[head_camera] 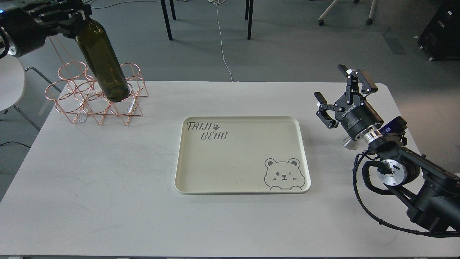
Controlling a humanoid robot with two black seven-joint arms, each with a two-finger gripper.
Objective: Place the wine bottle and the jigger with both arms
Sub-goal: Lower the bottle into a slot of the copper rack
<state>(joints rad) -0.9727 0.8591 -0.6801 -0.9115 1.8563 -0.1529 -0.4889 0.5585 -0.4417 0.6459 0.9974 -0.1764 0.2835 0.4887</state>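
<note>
The wine bottle is dark olive-green and hangs tilted at the far left, neck up and to the left. Its base sits at a front ring of the copper wire rack; I cannot tell whether it touches the rack. My left gripper is shut on the bottle's neck at the top left corner. My right gripper is open and empty above the table's right side. The jigger shows only as a small steel cone on the table behind the right wrist; the rest is hidden.
A cream tray printed with "TAIJI BEAR" and a bear face lies flat in the middle of the white table. Table legs, a cable and chairs stand on the floor beyond the far edge.
</note>
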